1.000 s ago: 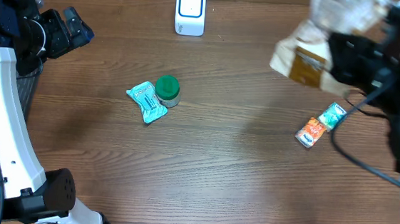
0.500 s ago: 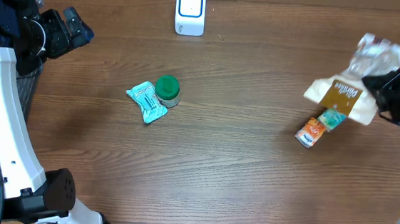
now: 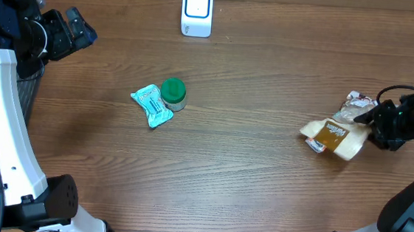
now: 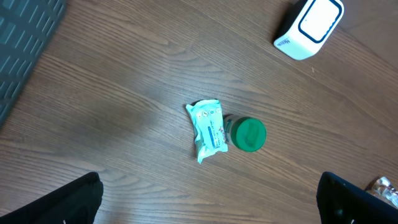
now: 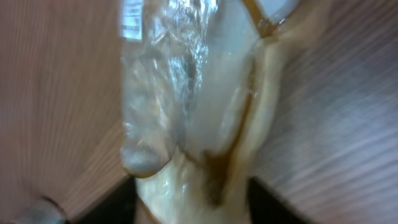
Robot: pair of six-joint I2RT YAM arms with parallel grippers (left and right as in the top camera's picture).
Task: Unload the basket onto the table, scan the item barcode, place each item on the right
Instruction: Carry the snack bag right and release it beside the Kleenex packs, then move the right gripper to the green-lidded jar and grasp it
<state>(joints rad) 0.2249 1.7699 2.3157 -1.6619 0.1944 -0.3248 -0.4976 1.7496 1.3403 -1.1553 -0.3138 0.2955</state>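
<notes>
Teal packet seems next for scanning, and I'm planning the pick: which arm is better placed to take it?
Left, probably. The teal packet lies left of centre, framed in the left wrist view between the open left fingers. The right fingers are far right, at the bread bag.

I'm looking down on a robot test bench, lab-style, dressed up like a shop checkout: a wood-grain desk (image 3: 246,178) with a white barcode scanner (image 3: 197,11) standing at its far edge. Small packaged groceries lie about on it — a teal packet (image 3: 151,106), a green-lidded jar (image 3: 172,92), a tan snack bag (image 3: 333,133). A white robot arm (image 3: 3,115) rises at the left, beside a dark mesh bin (image 3: 30,87).
</notes>
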